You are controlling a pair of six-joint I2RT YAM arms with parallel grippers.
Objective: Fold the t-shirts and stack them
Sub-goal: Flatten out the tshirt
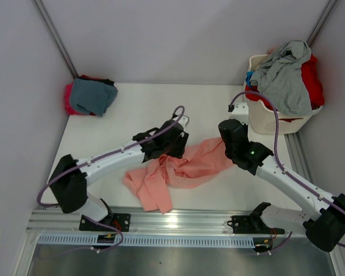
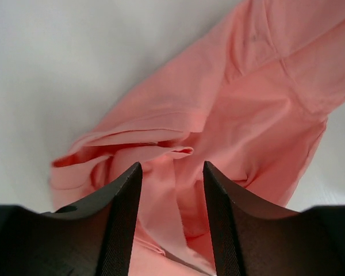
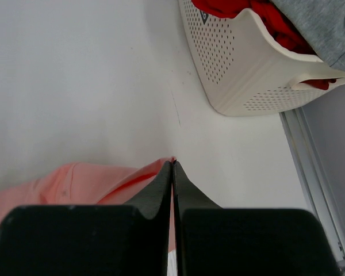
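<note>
We note far left a folded stack [image 1: 89,96], teal-blue over magenta, soft cloth. left gripper [image 2: 172,169] fingers parted, nothing pinched, above crumpled salmon-pink shirt [image 1: 184,169] mid-table; creases plain only in left wrist view. right gripper [image 3: 172,167] clamped on shirt edge. Perforated white basket [image 1: 276,118] holds grey shirt [image 1: 284,75] and red cloth [image 1: 311,80].

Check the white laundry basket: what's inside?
A grey t-shirt is draped over the top, with red cloth beneath it. Anything deeper in the laundry basket is covered.
</note>
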